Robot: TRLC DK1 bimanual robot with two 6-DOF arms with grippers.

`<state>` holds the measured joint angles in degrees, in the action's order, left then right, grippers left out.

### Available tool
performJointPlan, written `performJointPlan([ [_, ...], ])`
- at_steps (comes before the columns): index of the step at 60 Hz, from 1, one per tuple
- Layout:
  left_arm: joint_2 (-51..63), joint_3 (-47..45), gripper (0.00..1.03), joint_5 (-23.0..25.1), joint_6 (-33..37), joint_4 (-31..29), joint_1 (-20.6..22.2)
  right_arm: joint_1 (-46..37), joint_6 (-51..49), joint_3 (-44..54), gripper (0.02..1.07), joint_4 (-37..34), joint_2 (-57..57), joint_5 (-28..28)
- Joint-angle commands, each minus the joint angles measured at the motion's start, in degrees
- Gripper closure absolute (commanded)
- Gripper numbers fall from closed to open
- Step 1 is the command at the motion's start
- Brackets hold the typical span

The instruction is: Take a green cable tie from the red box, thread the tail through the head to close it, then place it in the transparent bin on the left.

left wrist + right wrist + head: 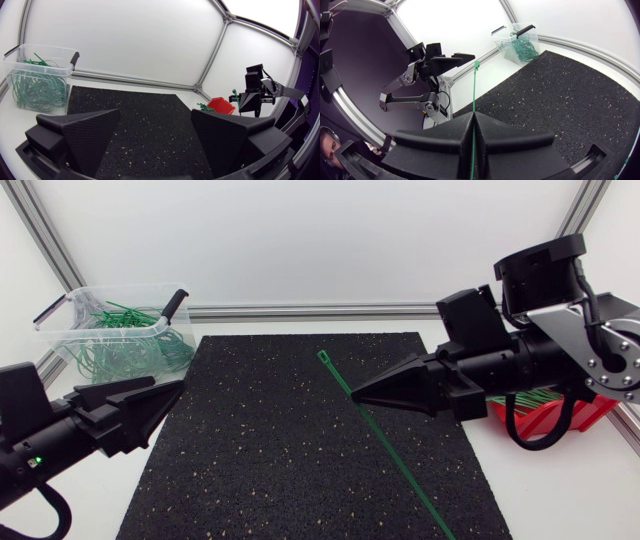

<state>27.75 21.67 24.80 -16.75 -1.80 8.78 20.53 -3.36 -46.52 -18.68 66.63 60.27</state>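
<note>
Broadly, a black speckled mat (300,450) covers the table (570,490) beneath both grippers. The right arm (540,350) comes in over the mat's far side, and its right gripper (357,393) has its 2 fingers pressed together on a green cable tie (385,445), pinching it from both sides. The left arm (40,445) is raised by the mat's left edge, and the left gripper (155,115) has its 2 wedge fingers spread wide with nothing between them; in the left wrist view only mat shows through the gap. A clear bin (70,305) stands just beyond and beside the left gripper, off the mat, holding a tangle of green ties (120,350). A red box (560,415) lies behind the right gripper, partly under that arm, with more green strands showing in it. The held cable tie is straight and slanted: its head (323,356) sticks out a short way ahead of the right fingertips, toward the left gripper, unthreaded, while its long tail (425,505) runs back past the fingers, above the mat.
</note>
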Motion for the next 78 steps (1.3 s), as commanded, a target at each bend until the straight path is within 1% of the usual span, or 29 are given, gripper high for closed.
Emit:
performJointPlan([
  [1,2.2,3.4,0.04,1.7,-1.8,-0.6,2.3,0.6,7.3,2.8,1.01,4.1,1.1,1.4],
  [6,5.5,5.7,0.04,3.3,-3.4,-0.6,4.9,1.4,12.9,4.6,1.01,10.4,1.1,1.5],
  [11,9.6,8.5,0.04,5.5,-5.2,-0.4,6.7,2.4,16.8,5.7,1.01,14.5,1.2,1.5],
  [19,14.4,11.8,0.04,11.9,-9.1,1.6,7.1,3.0,19.9,5.4,1.01,15.7,0.1,1.5],
  [22,15.2,12.8,0.04,14.2,-11.0,3.1,8.0,3.5,21.5,5.2,1.01,16.1,-0.7,1.4],
  [26,16.0,13.4,0.04,16.5,-13.6,6.2,10.1,3.8,25.7,5.3,1.01,19.4,-1.6,1.3],
  [34,18.4,13.4,0.04,17.0,-15.7,11.7,14.0,4.2,34.6,5.9,1.01,29.0,-1.7,1.3],
  [36,19.9,13.7,0.04,18.0,-15.9,12.8,14.8,4.4,35.9,5.9,1.01,30.8,-1.2,1.3],
  [39,22.0,14.1,0.04,20.0,-16.6,14.5,14.9,4.6,36.8,5.5,1.01,32.3,-0.3,1.3],
  [46,27.4,15.8,0.04,25.2,-19.3,18.6,13.0,5.0,37.2,4.0,1.01,33.3,2.4,1.3],
  [51,29.8,17.3,0.04,27.8,-21.7,21.2,12.1,5.1,38.2,3.6,1.01,34.9,3.4,1.2],
  [55,31.2,18.1,0.04,28.7,-23.9,23.7,12.1,5.0,39.4,3.6,1.01,36.3,4.1,1.2],
  [60,32.8,19.9,0.04,29.4,-24.7,24.0,12.5,5.0,39.9,3.5,1.01,36.9,4.4,1.2],
  [70,37.4,21.5,0.04,29.3,-26.7,27.1,14.9,4.2,40.9,3.4,1.01,37.8,4.5,0.7],
  [78,41.5,23.2,0.05,29.3,-27.8,29.0,15.1,3.9,41.3,3.5,1.01,39.2,4.9,0.5],
])
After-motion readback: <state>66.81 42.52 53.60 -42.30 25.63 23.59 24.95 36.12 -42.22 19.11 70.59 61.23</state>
